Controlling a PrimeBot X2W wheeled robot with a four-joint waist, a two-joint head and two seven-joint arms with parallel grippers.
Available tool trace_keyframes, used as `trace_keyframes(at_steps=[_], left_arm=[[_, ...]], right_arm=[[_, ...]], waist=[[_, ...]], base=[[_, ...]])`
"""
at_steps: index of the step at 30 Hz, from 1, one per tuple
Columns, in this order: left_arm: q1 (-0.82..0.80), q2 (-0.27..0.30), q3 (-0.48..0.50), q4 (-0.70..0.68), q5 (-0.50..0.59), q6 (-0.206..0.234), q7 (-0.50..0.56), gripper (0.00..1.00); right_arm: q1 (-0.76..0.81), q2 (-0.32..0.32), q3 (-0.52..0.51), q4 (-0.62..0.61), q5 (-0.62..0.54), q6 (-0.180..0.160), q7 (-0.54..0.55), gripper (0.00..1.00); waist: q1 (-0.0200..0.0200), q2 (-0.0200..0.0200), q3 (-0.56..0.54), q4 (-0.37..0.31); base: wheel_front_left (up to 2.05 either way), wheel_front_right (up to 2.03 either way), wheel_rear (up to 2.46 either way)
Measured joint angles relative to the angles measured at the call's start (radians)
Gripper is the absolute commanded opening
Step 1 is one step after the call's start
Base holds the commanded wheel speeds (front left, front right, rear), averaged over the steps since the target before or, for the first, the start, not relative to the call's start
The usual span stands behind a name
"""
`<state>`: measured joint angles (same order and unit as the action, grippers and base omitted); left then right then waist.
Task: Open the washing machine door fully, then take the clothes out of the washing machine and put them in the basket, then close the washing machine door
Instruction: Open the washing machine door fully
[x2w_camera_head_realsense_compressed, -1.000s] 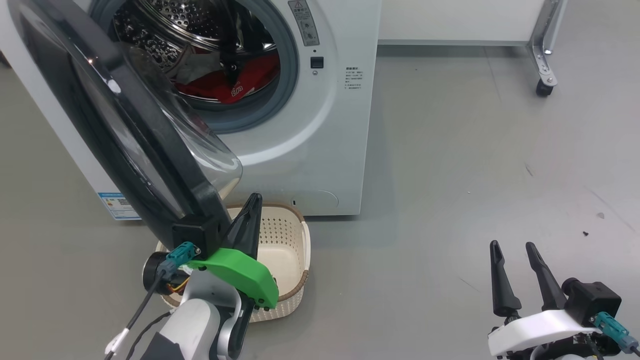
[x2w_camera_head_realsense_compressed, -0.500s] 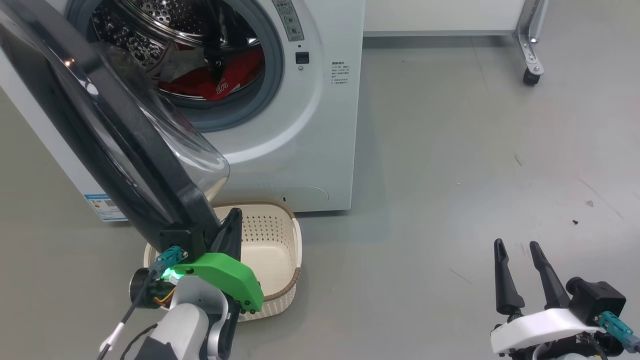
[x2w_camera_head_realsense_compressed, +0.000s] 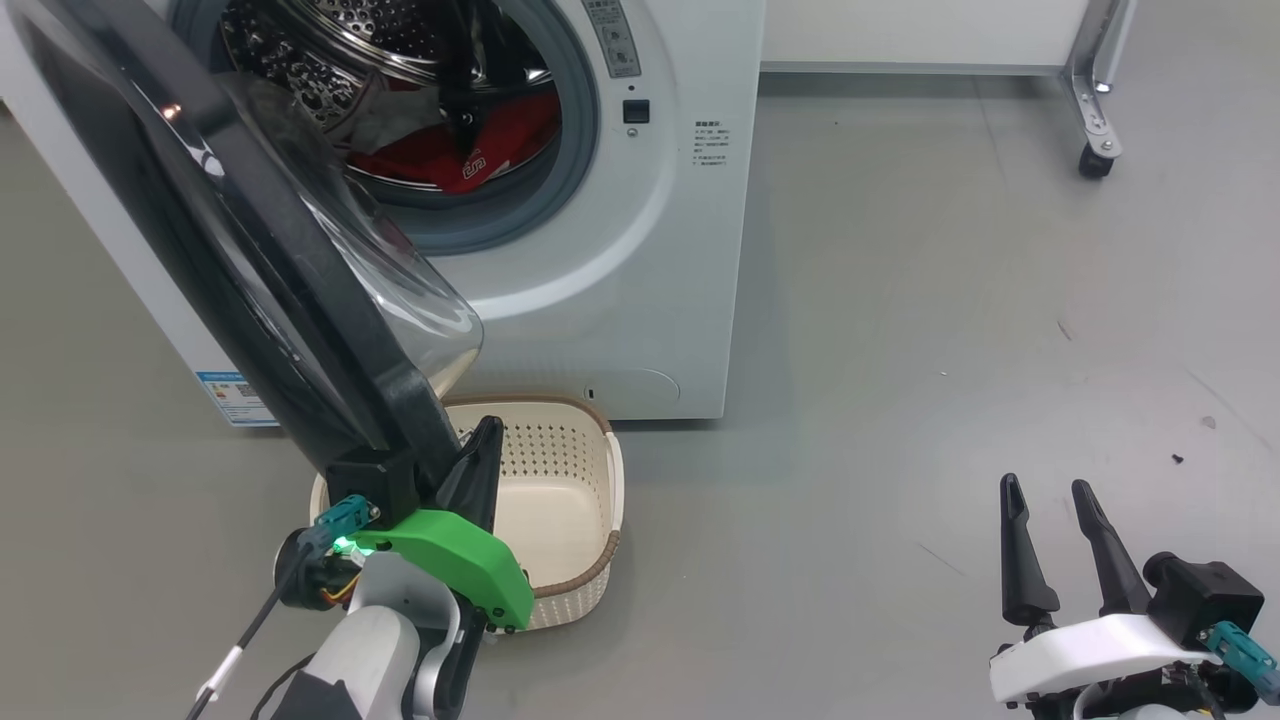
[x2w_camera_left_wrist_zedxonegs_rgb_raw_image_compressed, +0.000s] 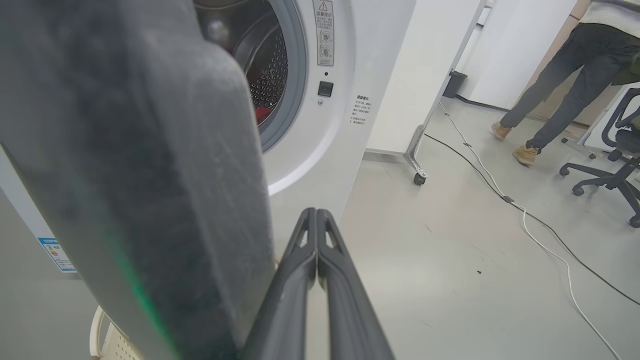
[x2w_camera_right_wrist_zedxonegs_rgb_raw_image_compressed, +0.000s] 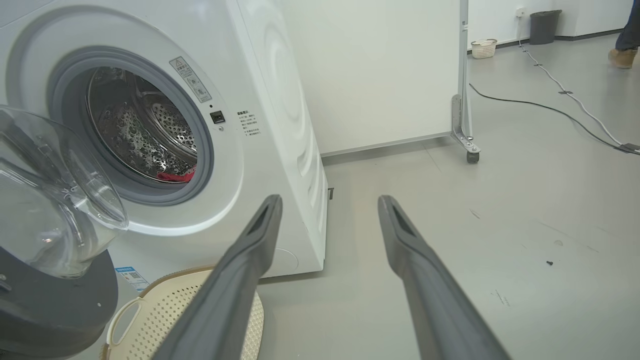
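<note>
The white washing machine (x2w_camera_head_realsense_compressed: 640, 260) fills the top of the head view with its drum mouth uncovered. Its door (x2w_camera_head_realsense_compressed: 250, 260), black-rimmed with a clear glass bowl, stands swung out toward me on the left. Red clothes (x2w_camera_head_realsense_compressed: 445, 160) lie low in the steel drum, and a sliver of them (x2w_camera_right_wrist_zedxonegs_rgb_raw_image_compressed: 175, 176) appears in the right wrist view. The cream basket (x2w_camera_head_realsense_compressed: 575, 470) sits on the floor below the door, with nothing in the part I can see. My left gripper (x2w_camera_head_realsense_compressed: 487, 432) is shut and holds nothing, its fingers (x2w_camera_left_wrist_zedxonegs_rgb_raw_image_compressed: 316, 235) right beside the door's lower edge (x2w_camera_left_wrist_zedxonegs_rgb_raw_image_compressed: 150, 200). My right gripper (x2w_camera_head_realsense_compressed: 1048, 495) hangs open at the lower right.
A white panel on a castor foot (x2w_camera_head_realsense_compressed: 1092, 160) stands right of the machine. In the left wrist view a person's legs (x2w_camera_left_wrist_zedxonegs_rgb_raw_image_compressed: 560, 85), an office chair (x2w_camera_left_wrist_zedxonegs_rgb_raw_image_compressed: 617, 165) and cables (x2w_camera_left_wrist_zedxonegs_rgb_raw_image_compressed: 525, 210) across the grey floor lie farther right. Open floor lies between the machine and my right gripper.
The head camera has shifted a little. My left gripper's fingers have drawn back slightly along the door's lower edge. The right gripper has stayed open and still.
</note>
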<state>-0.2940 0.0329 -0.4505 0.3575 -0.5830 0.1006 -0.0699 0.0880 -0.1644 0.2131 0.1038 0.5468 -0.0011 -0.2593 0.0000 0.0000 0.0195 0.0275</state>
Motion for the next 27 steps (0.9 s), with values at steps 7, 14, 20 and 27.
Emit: trace_keyframes(at_steps=[7,14,20,27], left_arm=[[-0.014,-0.008,-0.018,0.020,-0.008,0.000,-0.015,0.00],[-0.015,-0.007,-0.036,0.028,-0.026,0.000,-0.028,0.00],[-0.016,-0.008,-0.048,0.037,-0.036,0.000,-0.037,0.00],[-0.019,-0.010,-0.066,0.049,-0.050,0.000,-0.047,0.00]], right_arm=[[0.001,0.004,-0.003,0.002,-0.004,0.009,0.000,1.00],[0.002,0.006,-0.010,0.006,-0.004,0.011,0.000,1.00],[0.002,0.008,-0.011,0.007,-0.005,0.018,0.000,1.00],[0.004,0.012,-0.011,0.009,-0.012,0.021,0.000,1.00]], waist=[[0.0000,0.0000,-0.004,0.031],[0.0000,0.0000,-0.013,0.069],[0.0000,0.0000,-0.020,0.101],[0.0000,0.0000,-0.027,0.148]], base=[[0.00,0.00,0.00],[0.00,0.00,0.00],[0.00,0.00,0.00],[0.00,0.00,0.00]])
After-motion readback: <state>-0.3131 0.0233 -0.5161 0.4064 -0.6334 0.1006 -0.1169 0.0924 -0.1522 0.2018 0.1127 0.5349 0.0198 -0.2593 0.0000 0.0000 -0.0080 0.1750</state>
